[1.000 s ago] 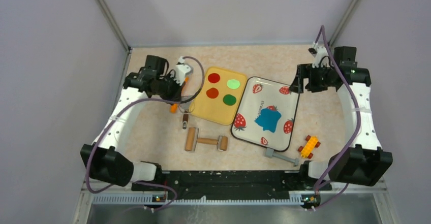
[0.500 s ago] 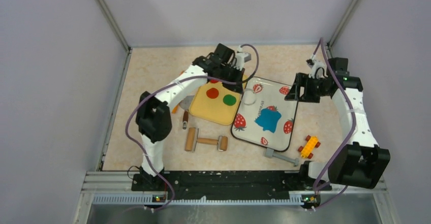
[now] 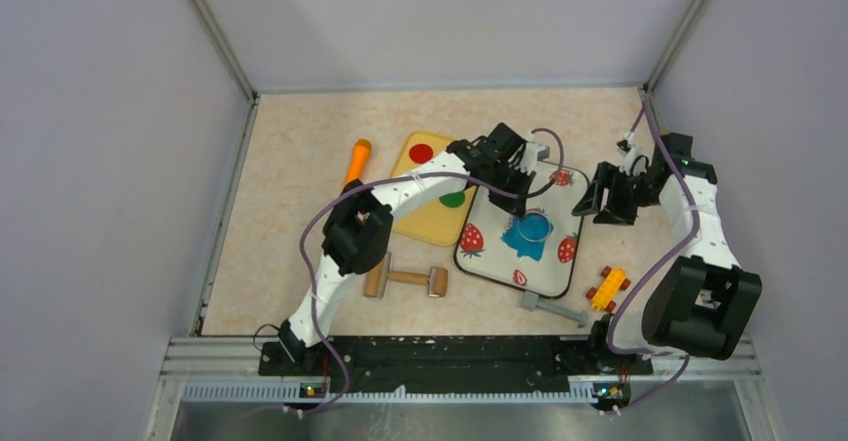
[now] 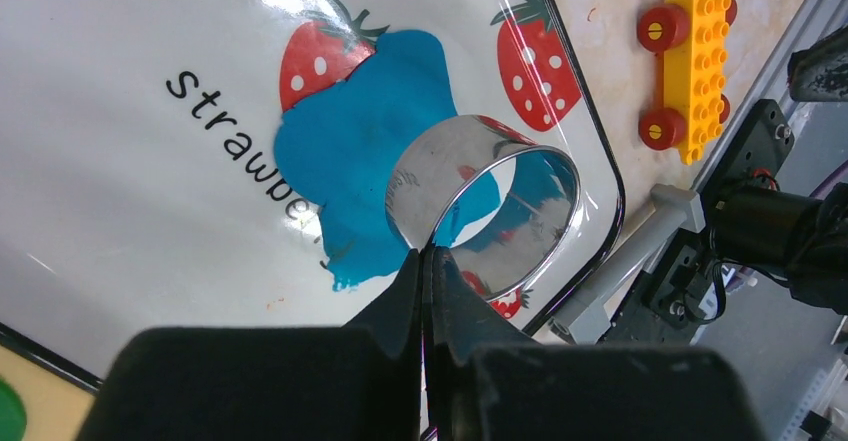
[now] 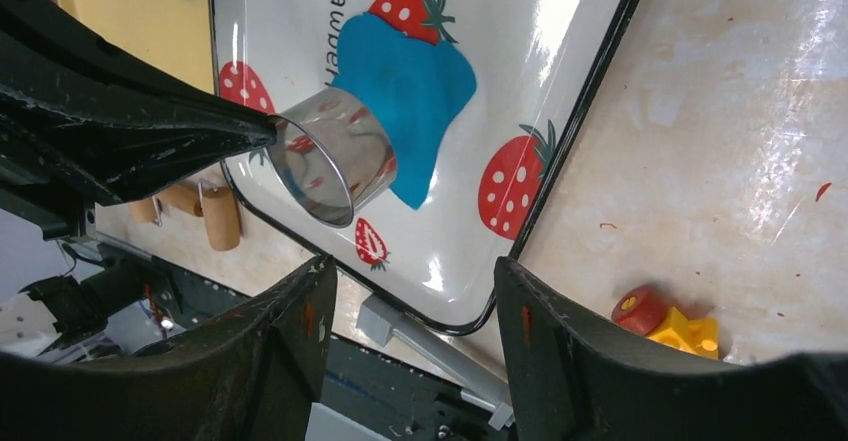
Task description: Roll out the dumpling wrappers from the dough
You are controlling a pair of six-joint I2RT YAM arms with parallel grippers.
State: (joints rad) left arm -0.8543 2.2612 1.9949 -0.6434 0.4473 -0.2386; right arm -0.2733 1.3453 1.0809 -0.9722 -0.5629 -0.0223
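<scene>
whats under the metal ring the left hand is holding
Through the metal ring, pinched by the left hand, the edge of the flattened blue dough and bare strawberry tray show. The ring's wall covers a strip of dough, so whether it touches cannot be seen.

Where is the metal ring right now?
Top view, right of centre: the metal ring is pinched in the left arm's fingers, over the blue dough on the strawberry tray.

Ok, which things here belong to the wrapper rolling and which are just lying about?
In use: blue dough, strawberry tray under it, metal ring cutter pinched in the jaws of the left gripper, rolling pin.
Lying about: yellow toy car, orange-handled tool, grey tool, red disc, green disc.
</scene>
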